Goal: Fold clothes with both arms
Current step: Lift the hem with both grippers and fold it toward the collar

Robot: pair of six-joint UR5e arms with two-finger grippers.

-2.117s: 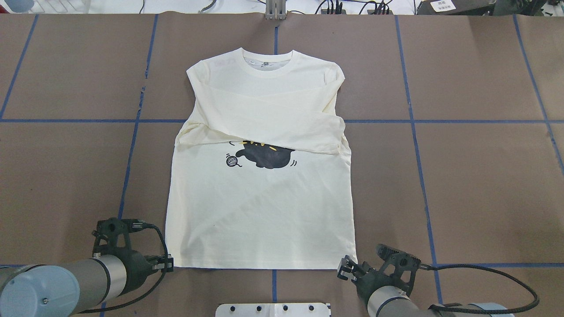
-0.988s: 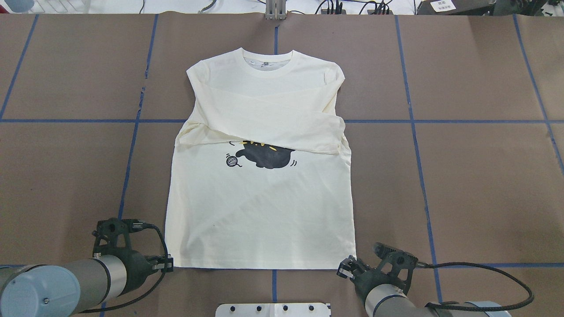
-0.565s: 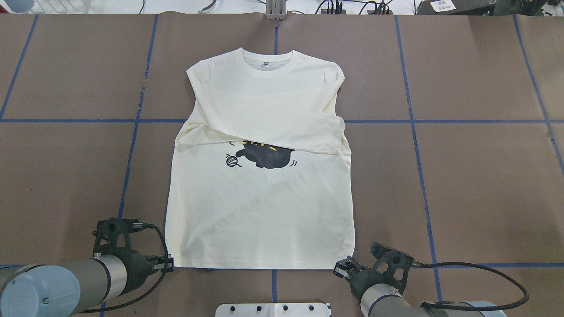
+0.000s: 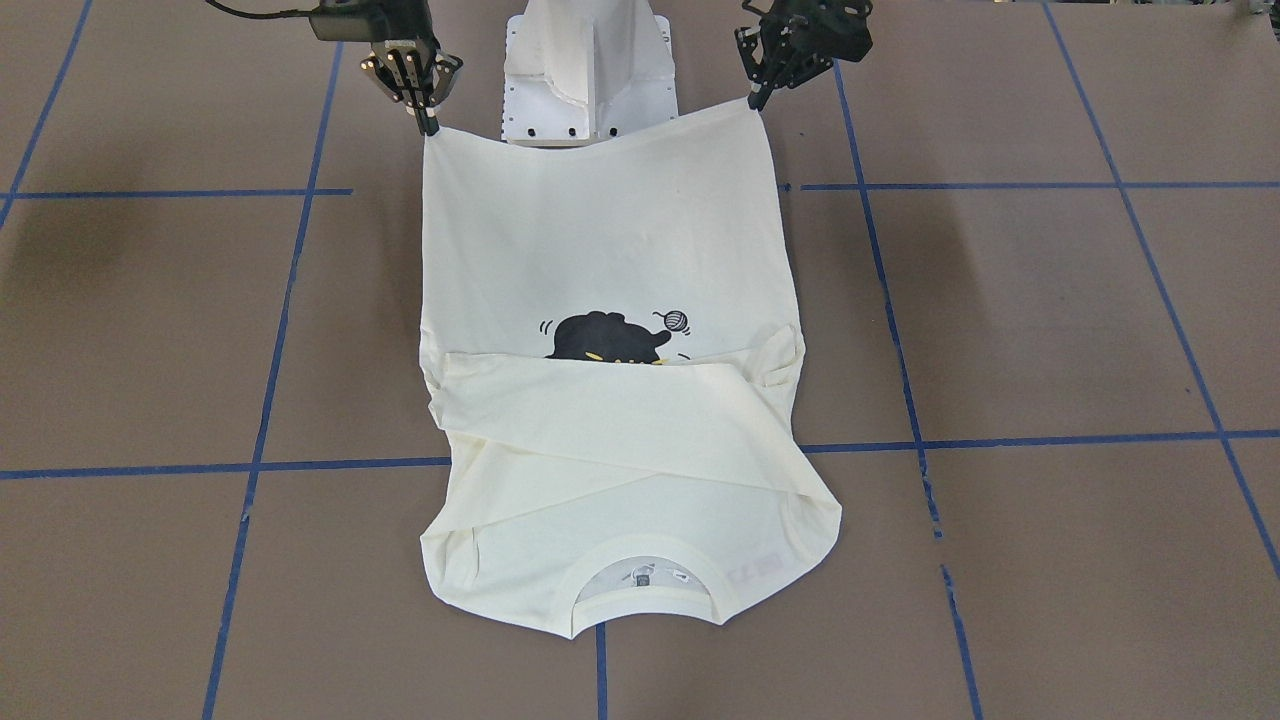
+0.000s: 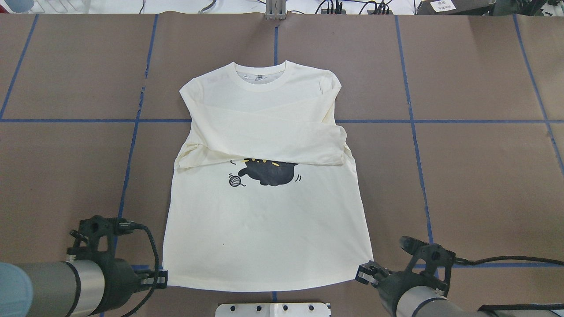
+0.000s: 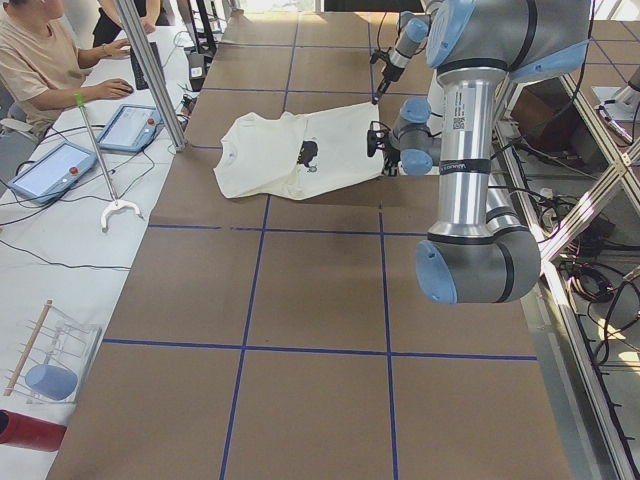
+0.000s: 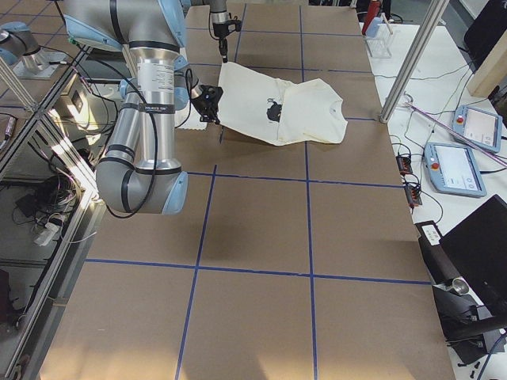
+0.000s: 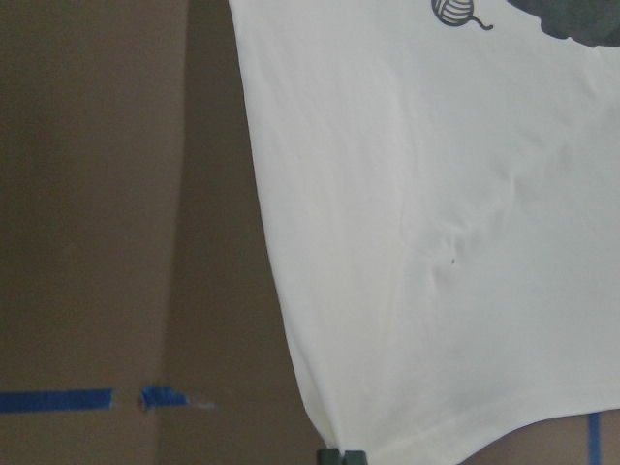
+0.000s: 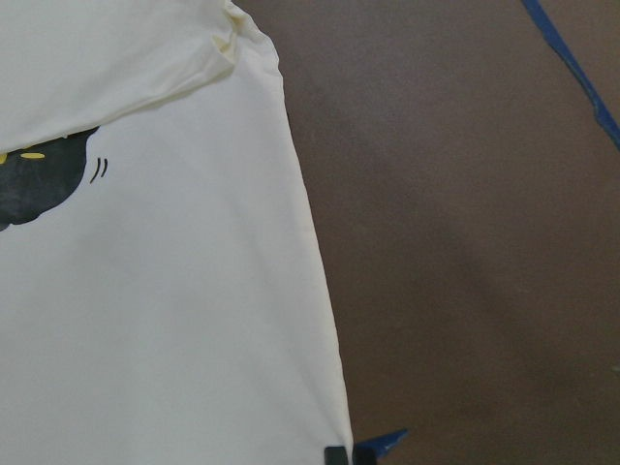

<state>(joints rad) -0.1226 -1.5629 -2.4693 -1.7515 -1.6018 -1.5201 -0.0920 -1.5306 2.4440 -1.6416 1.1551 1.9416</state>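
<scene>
One cream shirt (image 5: 264, 229) print-up mid tabletop (image 5: 484, 176), sleeves crossed over chest, collar at far side | L gripper (image 5: 162, 280) pinching its near hem corner | R gripper (image 5: 360, 273) pinching other hem corner | hem end held up off tabletop

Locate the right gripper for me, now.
Overhead view, bottom right: the right gripper is shut on the near hem corner of the shirt, right of the base plate. The left gripper holds the opposite hem corner.
</scene>
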